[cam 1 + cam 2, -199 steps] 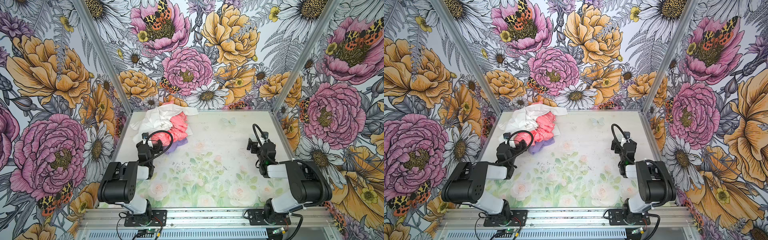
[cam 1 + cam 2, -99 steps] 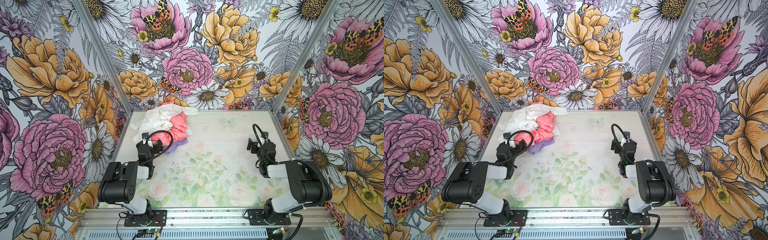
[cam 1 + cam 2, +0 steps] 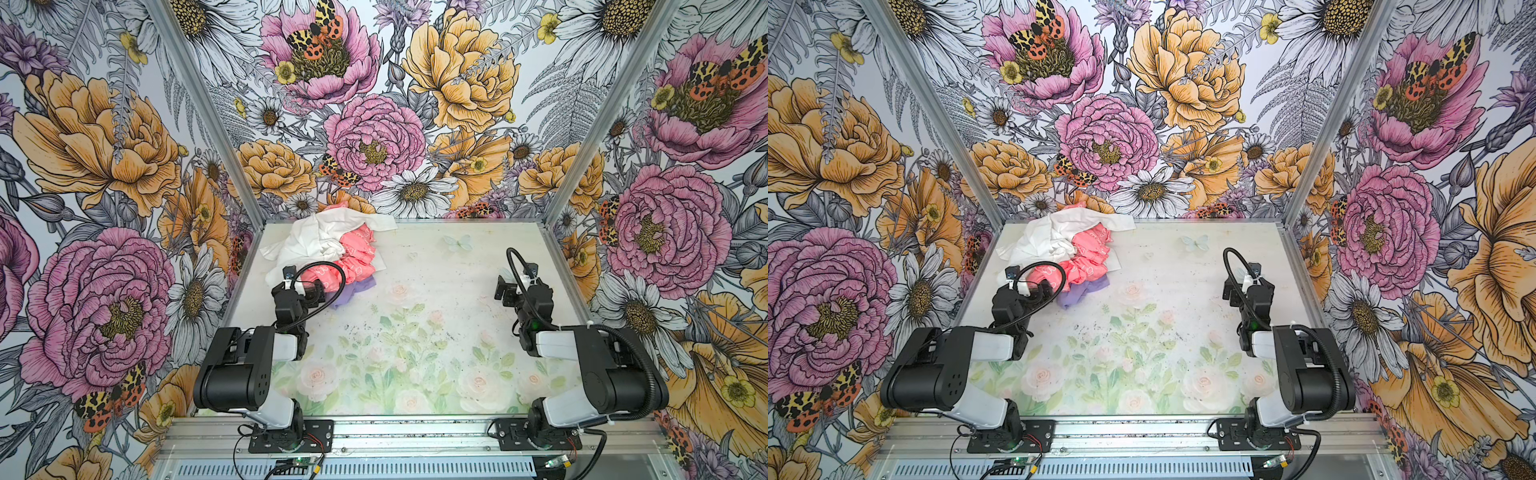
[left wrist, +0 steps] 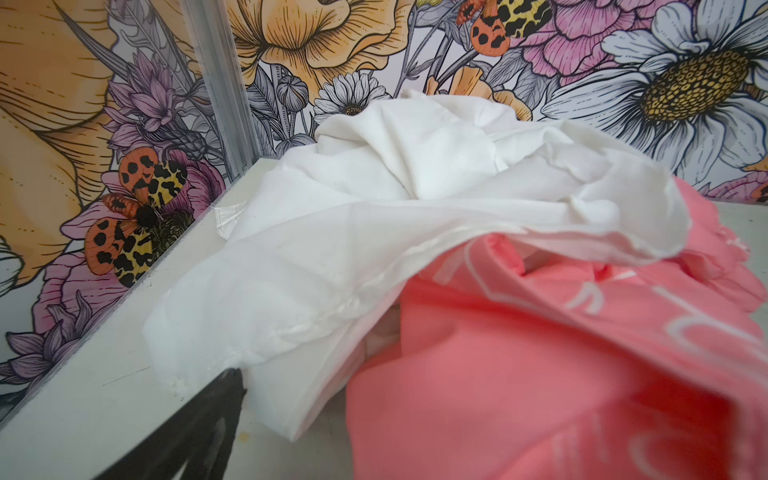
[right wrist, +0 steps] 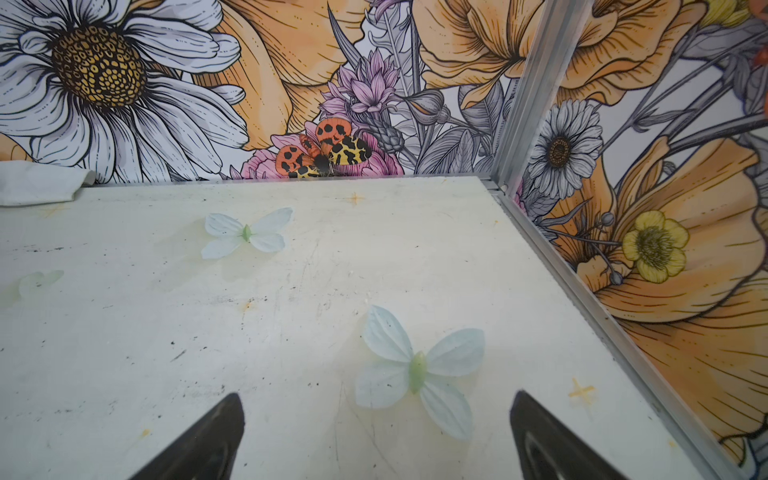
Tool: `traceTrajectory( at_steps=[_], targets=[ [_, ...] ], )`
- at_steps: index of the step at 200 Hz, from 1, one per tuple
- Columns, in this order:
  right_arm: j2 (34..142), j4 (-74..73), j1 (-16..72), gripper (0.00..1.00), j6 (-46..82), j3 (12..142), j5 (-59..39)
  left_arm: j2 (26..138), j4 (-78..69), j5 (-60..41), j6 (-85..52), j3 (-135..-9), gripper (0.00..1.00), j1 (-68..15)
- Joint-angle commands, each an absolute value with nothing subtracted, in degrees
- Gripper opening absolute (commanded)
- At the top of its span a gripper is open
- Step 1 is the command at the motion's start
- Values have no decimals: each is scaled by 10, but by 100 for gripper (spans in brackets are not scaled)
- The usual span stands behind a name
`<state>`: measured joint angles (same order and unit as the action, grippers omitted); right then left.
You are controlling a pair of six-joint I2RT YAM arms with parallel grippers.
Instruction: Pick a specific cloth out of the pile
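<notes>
The pile (image 3: 328,249) lies at the back left of the table in both top views. A white cloth (image 3: 311,239) lies on top, over a coral-pink printed one (image 3: 359,259). The lavender cloth (image 3: 357,289) (image 3: 1086,291) pokes out at the pile's near edge, mostly buried. My left gripper (image 3: 312,289) (image 3: 1043,289) stands open right at that edge, beside the lavender cloth. In the left wrist view one black finger (image 4: 212,419) shows by the white cloth (image 4: 374,216). Pink fabric (image 4: 540,374) hides the other finger, and the lavender cloth is hidden. My right gripper (image 3: 505,291) (image 5: 376,419) is open over bare table.
Flowered walls with metal corner posts (image 3: 195,108) close in the table on three sides. The pile sits close to the left wall and the back wall. The tabletop (image 3: 415,332) bears a flat printed flower and butterfly pattern. The arm bases (image 3: 291,440) stand on the front rail.
</notes>
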<state>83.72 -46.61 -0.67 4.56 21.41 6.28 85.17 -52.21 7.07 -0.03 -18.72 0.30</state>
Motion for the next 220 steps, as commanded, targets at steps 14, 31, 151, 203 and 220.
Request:
traceTrajectory(
  at_steps=[14,31,151,203,220],
  targets=[
    [729,-382,2,99,41,216,74,694,-419,111,-26,-178,99,-1],
    [670,-322,7,99,48,223,75,611,-347,154,-28,-178,99,-18],
    [480,-39,47,100,124,357,-44,449,-14,194,-59,-363,99,-221],
    [499,-1,72,100,145,395,-103,622,122,214,-39,-480,95,-296],
    [501,-2,74,99,150,396,-114,672,159,220,-36,-511,93,-310]
  ],
)
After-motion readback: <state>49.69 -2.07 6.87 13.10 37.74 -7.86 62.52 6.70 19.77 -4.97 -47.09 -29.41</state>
